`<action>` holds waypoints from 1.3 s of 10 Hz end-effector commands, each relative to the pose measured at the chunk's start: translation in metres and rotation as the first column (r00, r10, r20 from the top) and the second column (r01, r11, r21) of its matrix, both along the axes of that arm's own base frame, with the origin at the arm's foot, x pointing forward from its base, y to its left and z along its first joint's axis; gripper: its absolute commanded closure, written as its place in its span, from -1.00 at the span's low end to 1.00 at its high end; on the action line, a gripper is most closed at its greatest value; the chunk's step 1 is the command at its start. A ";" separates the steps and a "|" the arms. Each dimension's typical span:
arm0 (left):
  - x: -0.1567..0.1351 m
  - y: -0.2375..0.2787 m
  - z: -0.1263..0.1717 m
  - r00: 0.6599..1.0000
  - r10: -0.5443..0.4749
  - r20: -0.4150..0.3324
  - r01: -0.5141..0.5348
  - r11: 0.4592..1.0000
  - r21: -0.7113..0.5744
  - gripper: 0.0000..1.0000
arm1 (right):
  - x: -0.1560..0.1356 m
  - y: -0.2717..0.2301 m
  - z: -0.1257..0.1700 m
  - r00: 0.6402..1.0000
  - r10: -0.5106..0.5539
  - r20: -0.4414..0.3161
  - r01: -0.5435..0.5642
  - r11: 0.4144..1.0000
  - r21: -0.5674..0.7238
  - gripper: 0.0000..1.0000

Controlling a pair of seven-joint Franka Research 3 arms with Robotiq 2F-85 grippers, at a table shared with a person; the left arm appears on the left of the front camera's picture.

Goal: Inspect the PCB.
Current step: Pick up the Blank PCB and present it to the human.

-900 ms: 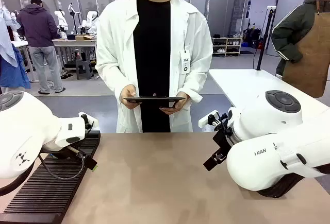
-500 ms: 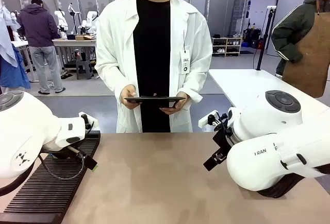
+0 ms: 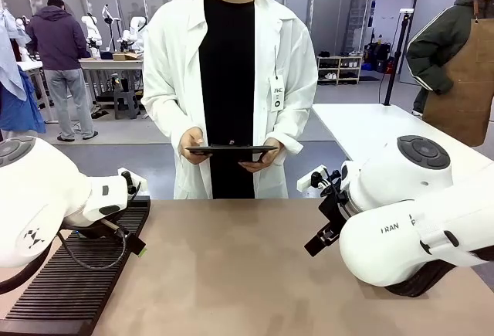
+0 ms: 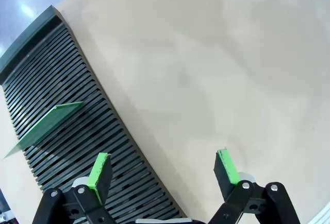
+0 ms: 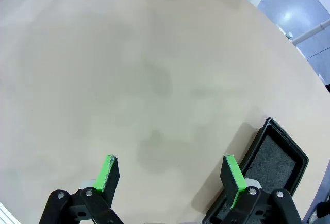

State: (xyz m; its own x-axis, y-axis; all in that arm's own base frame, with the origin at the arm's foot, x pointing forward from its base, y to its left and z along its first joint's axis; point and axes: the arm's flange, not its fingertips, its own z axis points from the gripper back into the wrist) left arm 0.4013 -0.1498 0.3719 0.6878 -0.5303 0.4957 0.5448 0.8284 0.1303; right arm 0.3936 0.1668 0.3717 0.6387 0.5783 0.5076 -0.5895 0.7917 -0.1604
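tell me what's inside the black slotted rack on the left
One green PCB stands tilted in a slot of the rack; its lower edge is hidden between the ribs.

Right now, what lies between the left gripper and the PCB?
In the left wrist view, only bare slats of the black rack separate the left gripper and the PCB.

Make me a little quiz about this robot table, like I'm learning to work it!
1. True or false: the green board sits in the black slotted rack.
2. The person's hands hold: A) a cup, B) a dark tablet, C) nothing?
3. Fill in: the left pincer and the right pincer are both ____.
Key: 1 true; 2 B; 3 open.
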 end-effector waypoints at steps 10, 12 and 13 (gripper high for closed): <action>-0.021 0.075 0.087 0.929 -0.269 -0.254 0.123 0.872 -0.474 -1.00 | -0.030 -0.077 0.097 0.945 0.229 -0.234 -0.119 0.905 0.408 -1.00; -0.038 0.124 0.100 0.908 -0.334 -0.252 0.087 0.741 -0.666 -1.00 | -0.053 -0.126 0.113 0.923 0.282 -0.261 -0.067 0.787 0.613 -1.00; -0.046 0.148 0.102 0.908 -0.340 -0.246 0.054 0.677 -0.734 -1.00 | -0.062 -0.147 0.115 0.922 0.281 -0.266 -0.024 0.727 0.686 -1.00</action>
State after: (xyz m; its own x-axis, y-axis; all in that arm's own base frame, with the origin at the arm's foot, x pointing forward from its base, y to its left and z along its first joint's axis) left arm 0.3552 -0.0232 0.4756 0.7691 -0.3264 0.5495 0.6340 0.4988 -0.5910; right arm 0.3353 0.0397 0.4943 0.7294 0.3513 0.5870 -0.6729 0.5228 0.5234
